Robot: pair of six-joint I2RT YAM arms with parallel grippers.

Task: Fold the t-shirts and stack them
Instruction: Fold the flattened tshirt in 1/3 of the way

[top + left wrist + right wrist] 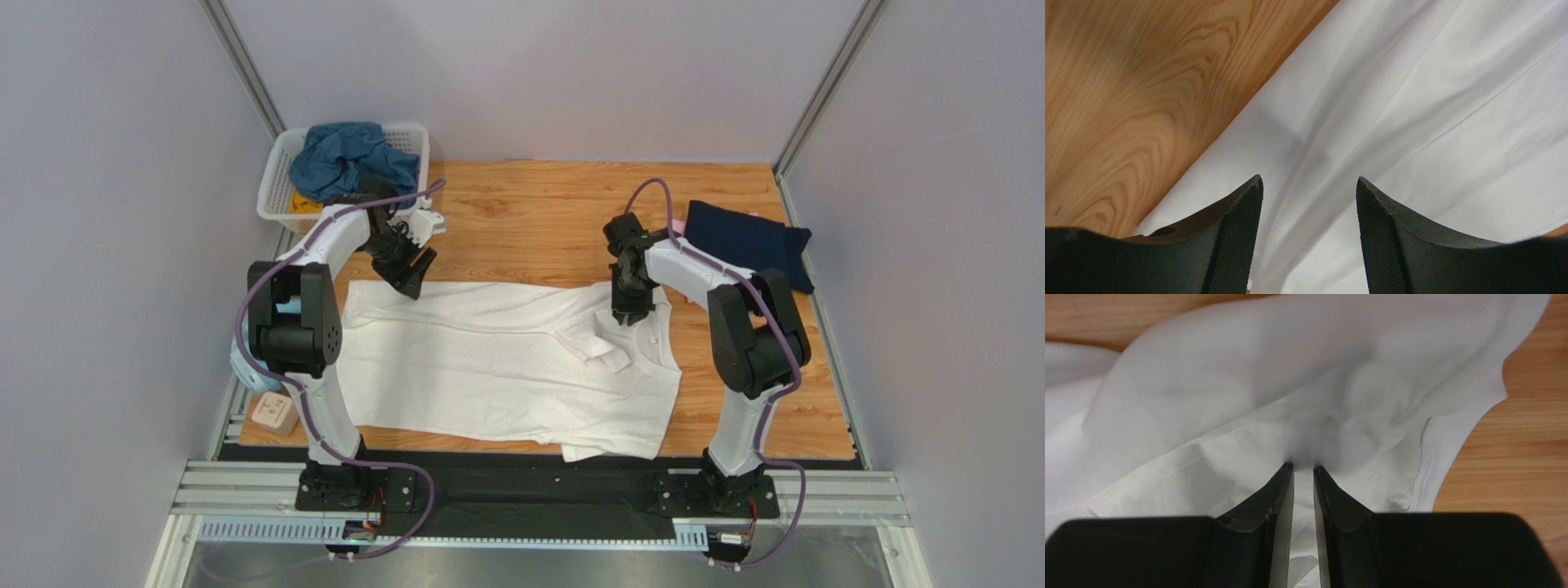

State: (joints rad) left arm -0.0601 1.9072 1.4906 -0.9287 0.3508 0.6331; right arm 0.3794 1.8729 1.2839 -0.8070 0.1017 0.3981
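**A:** How does the white t-shirt look?

**B:** It is spread out crosswise over the middle of the bench. Most of it is smooth, with long shallow creases. Near its right end a flap of cloth is turned up and rumpled, and a corner pokes out at the near edge.

**A:** And the jaws?

**B:** The left jaws stand apart just above the shirt's far left corner, where cloth meets wood, and nothing lies between them. The right jaws are nearly together, just over the white cloth near the far right edge. The cloth billows up past their tips.

**A:** Any other shirts?

**B:** A navy t-shirt lies folded at the far right of the bench. A teal-blue t-shirt is heaped in the basket at the far left, with a scrap of yellow cloth under it.

**A:** What is hard to make out?

**B:** The right arm covers the white shirt's far right corner and the navy shirt's near edge. The yellow piece is too buried to identify. The left wrist view cuts the shirt off on three sides.
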